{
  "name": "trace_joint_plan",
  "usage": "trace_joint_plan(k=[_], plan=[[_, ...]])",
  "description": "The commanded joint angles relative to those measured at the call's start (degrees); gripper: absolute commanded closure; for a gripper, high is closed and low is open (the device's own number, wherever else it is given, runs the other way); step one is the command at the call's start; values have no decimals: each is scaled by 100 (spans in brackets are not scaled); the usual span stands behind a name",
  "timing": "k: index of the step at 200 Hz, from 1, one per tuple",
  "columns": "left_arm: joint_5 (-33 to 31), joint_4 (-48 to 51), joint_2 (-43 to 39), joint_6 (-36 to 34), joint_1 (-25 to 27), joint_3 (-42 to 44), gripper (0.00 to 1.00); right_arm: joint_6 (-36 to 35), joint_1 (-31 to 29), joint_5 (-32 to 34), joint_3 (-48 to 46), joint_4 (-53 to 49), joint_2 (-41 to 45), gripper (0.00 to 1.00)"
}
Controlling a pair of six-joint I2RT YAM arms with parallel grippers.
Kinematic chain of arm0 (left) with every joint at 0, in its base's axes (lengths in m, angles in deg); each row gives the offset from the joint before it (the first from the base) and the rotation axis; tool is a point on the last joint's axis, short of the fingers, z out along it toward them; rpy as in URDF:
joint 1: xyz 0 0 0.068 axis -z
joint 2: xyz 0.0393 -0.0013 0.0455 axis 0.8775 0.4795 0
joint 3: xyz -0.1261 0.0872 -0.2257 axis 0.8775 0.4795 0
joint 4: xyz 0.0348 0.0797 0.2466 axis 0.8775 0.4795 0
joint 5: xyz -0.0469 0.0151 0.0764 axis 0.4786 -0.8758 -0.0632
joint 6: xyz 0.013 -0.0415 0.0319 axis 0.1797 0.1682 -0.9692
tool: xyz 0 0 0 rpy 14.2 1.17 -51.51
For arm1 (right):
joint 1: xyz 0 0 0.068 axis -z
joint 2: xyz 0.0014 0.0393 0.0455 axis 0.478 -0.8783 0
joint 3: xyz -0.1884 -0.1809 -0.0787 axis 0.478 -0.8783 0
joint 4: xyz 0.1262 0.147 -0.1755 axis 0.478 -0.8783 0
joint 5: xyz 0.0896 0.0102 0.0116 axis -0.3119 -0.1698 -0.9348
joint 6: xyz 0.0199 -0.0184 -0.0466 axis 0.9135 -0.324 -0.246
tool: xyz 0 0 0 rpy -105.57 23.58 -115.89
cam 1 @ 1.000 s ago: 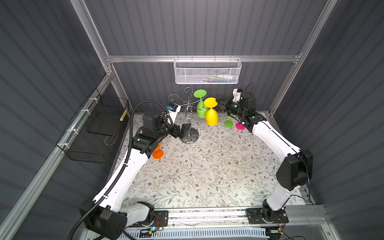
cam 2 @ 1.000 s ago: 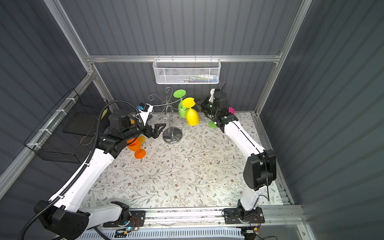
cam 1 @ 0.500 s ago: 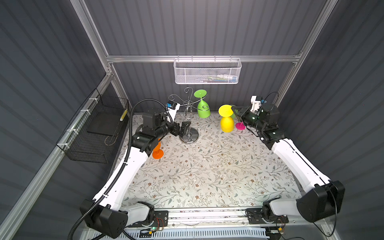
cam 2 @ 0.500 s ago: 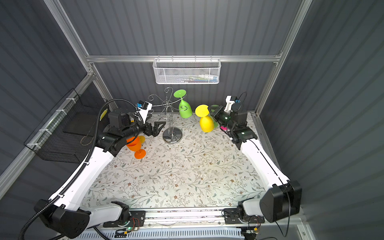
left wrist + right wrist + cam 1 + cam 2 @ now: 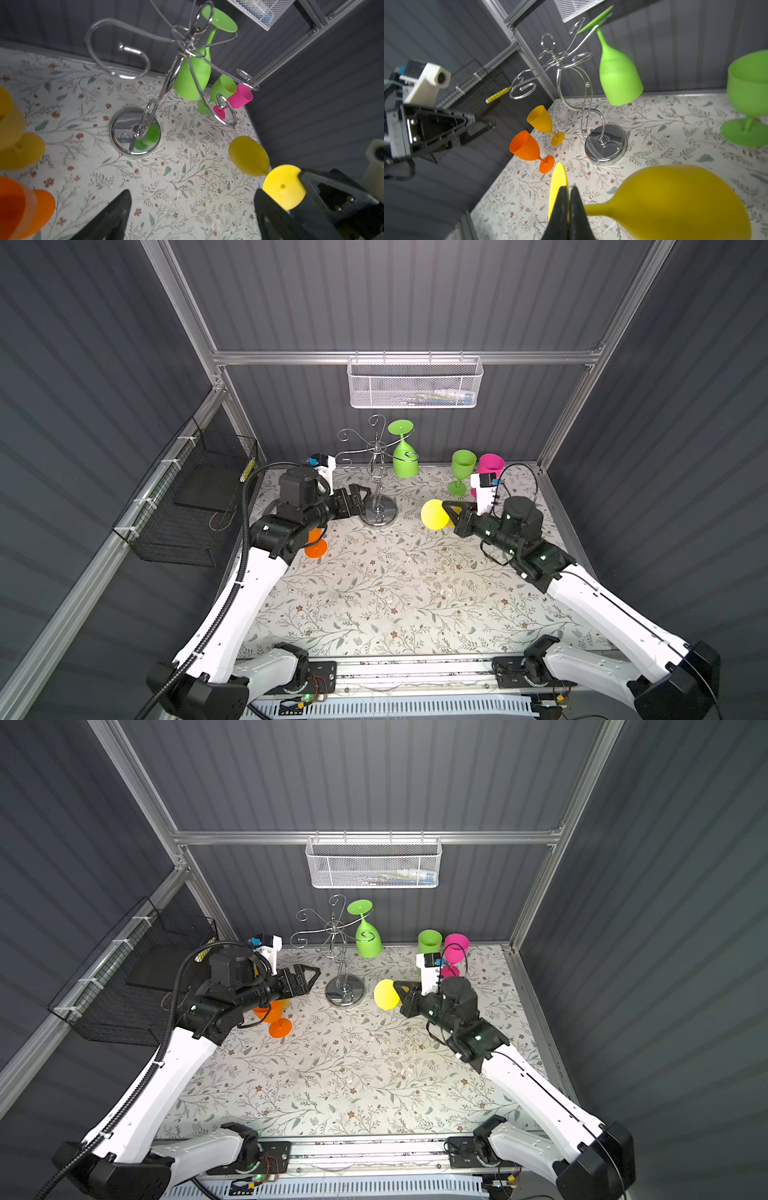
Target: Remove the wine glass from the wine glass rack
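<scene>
Yellow plastic wine glass (image 5: pixel 434 514) is off the chrome wire wine glass rack (image 5: pixel 378 512) and lies roughly level above the floral desk (image 5: pixel 395 593), foot facing the front of the desk, bowl pointing away. Right pincer (image 5: pixel 568 190) pinched tight on its stem beside the foot. Left pincer (image 5: pixel 192 195) spread wide, empty, high beside the rack. Mid-desk is bare; top views show mainly the foot, wrist views the whole bowl.

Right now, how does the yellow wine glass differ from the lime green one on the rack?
The yellow wine glass is off the wine glass rack, held at its foot by the shut right gripper; the lime green wine glass hangs from a rack arm. The yellow one lies sideways; the green one hangs bowl down, foot on top. Both are opaque stemmed glasses of similar shape.
</scene>
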Motion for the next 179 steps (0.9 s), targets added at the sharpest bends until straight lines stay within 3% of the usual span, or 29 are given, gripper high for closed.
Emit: trace_joint_plan(k=[1,42,90,138,179], plan=[[-298,821,-157,1209,26,88,11,-1161,-436,502,-273,679,230,100],[-186,1718,183,2279,160,-36,18,-2043,-1020,863,-916,1704,277,100],[-933,2074,448,3401,1027,-192,22,-3266,-1660,1498,-1465,3084,-160,100],[-1077,2430,568,4359,1131,-198,27,-4418,-2310,2106,-1902,4607,-839,100],[-1079,2376,544,4971,1168,27,29,-4968,-2638,2417,-1979,5653,-1410,100]])
